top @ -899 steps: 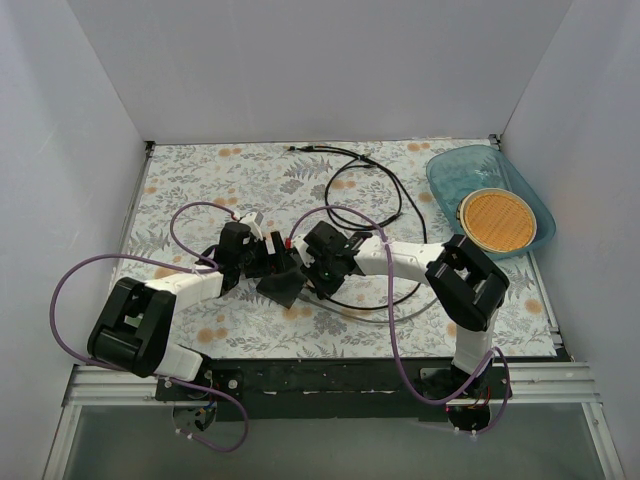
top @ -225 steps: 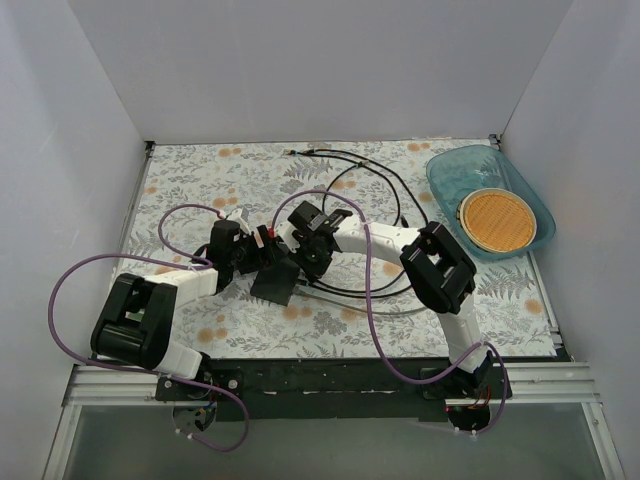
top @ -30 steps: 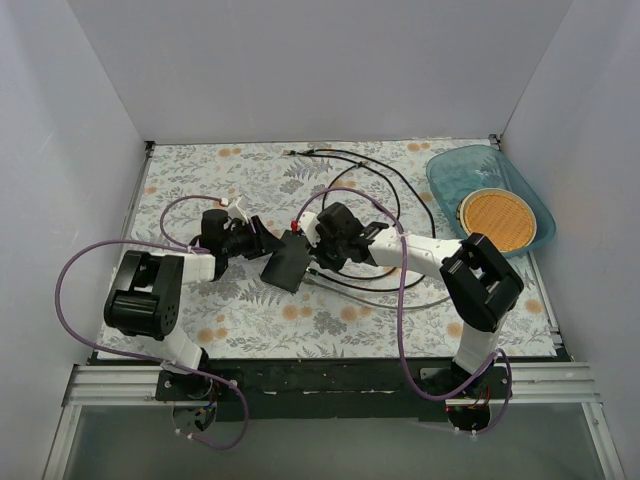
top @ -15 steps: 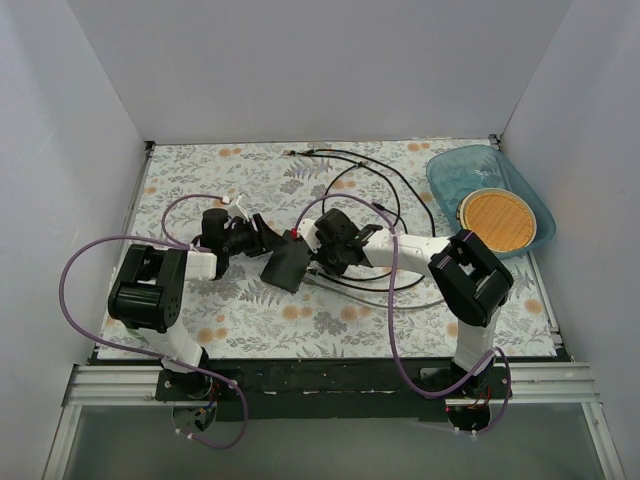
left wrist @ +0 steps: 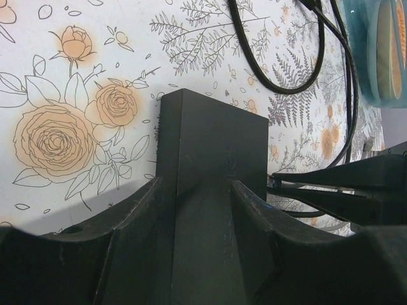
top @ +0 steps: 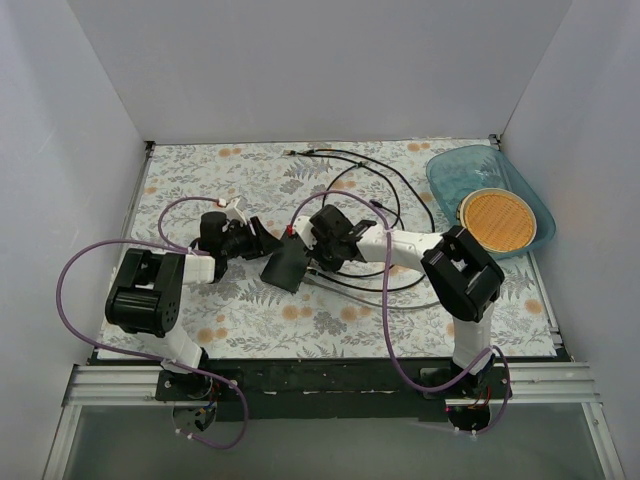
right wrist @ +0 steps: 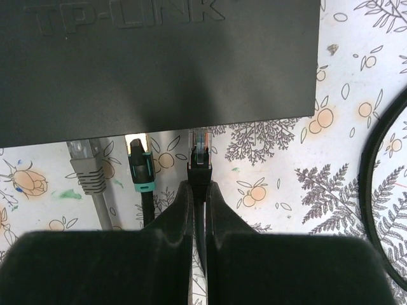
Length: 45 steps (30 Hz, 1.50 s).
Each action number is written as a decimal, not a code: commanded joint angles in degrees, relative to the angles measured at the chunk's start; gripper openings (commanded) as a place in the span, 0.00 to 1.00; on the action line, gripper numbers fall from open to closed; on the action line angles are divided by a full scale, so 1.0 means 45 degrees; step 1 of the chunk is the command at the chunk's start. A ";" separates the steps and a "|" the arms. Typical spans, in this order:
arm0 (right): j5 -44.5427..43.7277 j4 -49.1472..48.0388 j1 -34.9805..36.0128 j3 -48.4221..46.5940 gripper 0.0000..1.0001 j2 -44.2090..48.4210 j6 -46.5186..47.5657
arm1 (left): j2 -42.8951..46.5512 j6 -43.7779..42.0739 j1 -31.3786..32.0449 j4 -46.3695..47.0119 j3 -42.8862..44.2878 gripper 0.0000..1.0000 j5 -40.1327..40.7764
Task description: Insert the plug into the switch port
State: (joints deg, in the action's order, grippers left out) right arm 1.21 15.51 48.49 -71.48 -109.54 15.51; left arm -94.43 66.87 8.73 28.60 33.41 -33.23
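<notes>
Now, left claw (left wrist: pixel 196 190) part open at the switch (right wrist: pixel 159 63) and right claw (right wrist: pixel 198 190) clamped on the plug (right wrist: pixel 200 152), any tilt could jam it against the switch's edge.

Right wrist view: grey connector (right wrist: pixel 89 168) and teal-booted connector (right wrist: pixel 141 170) occupy the switch (right wrist: pixel 159 63) edge just left of the plug (right wrist: pixel 200 149). Right of it, open tabletop (right wrist: pixel 273 184) up to a black cable loop (right wrist: pixel 367 178).

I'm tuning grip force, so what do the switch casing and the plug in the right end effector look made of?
The switch: probably moulded plastic, matte black. Its lettering is embossed in the same dull surface, though painted metal cannot be ruled out. The plug: clear glossy plastic tip, coloured wires showing through, on a black boot, likely rubbery, pinched by the right end effector.
</notes>
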 commanded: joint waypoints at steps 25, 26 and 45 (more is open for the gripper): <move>0.0062 0.1964 0.0142 -0.1849 0.01 -0.1127 0.0109 | -0.1105 0.0257 -0.0085 0.0773 0.0310 0.53 -0.1423; 0.0120 0.2003 0.0142 -0.1888 0.01 -0.1147 0.0109 | -0.1085 0.0257 -0.0066 0.0773 0.0330 0.54 -0.1443; 0.0082 0.2199 0.0377 -0.3255 0.01 -0.1518 -0.0243 | -0.1124 0.0257 -0.0046 0.0949 0.0174 0.55 -0.2048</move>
State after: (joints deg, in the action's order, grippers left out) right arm 1.19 27.38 49.41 -82.76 -115.66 15.38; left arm -99.55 68.38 8.29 32.21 33.71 -38.70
